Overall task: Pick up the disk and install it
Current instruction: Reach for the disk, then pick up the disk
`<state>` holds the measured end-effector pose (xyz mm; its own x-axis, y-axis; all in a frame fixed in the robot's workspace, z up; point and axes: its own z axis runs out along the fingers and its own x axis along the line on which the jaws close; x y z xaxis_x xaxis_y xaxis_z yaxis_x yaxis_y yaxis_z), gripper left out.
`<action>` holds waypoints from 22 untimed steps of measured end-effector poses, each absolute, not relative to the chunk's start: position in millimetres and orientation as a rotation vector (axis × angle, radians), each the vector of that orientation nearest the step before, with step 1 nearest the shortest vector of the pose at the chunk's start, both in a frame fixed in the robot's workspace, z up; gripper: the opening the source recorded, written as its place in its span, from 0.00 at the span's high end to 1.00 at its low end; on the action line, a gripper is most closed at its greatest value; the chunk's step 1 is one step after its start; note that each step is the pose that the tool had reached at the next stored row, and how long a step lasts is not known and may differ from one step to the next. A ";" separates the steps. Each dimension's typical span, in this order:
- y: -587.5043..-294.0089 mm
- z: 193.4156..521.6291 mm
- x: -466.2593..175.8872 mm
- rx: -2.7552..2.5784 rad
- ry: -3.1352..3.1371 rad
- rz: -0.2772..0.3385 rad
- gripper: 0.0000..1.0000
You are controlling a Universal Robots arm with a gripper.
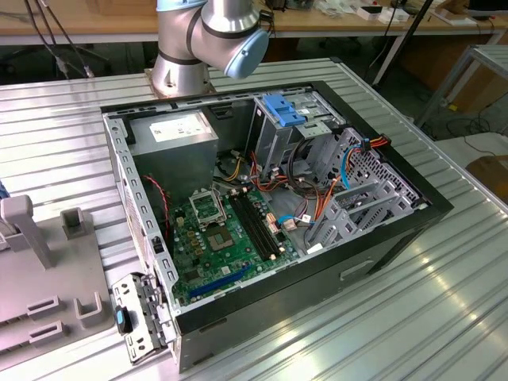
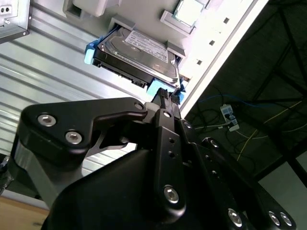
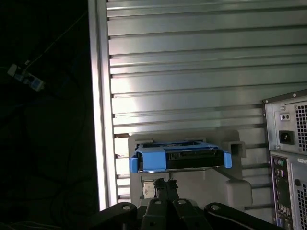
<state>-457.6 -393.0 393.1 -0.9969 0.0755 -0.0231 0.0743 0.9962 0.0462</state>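
Disk (image 3: 192, 160), one, sits in a grey holder (image 3: 237, 187) at the table edge (image 3: 101, 120); we see our gripper (image 3: 164, 183) clenched, empty, near it.

One disk (image 2: 136, 55), one computer case (image 1: 262, 309), one arm (image 1: 210, 32).

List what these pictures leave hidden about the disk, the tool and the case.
- The disk's underside: both wrist views, buried in the grey holder.
- Whether the tool touches the disk: second wrist view, its tip overlaps the blue rail.
- Inside the drive cage: exterior view, hidden by its own metal walls and blue latch.
- The arm's upper part: exterior view, cut by the top edge.
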 end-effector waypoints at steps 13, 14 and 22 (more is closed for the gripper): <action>-393.0 393.1 -458.0 0.053 3.116 0.072 0.89; -393.0 393.1 -458.0 0.040 3.117 0.072 0.89; -393.0 393.1 -457.9 -0.111 3.117 0.073 0.89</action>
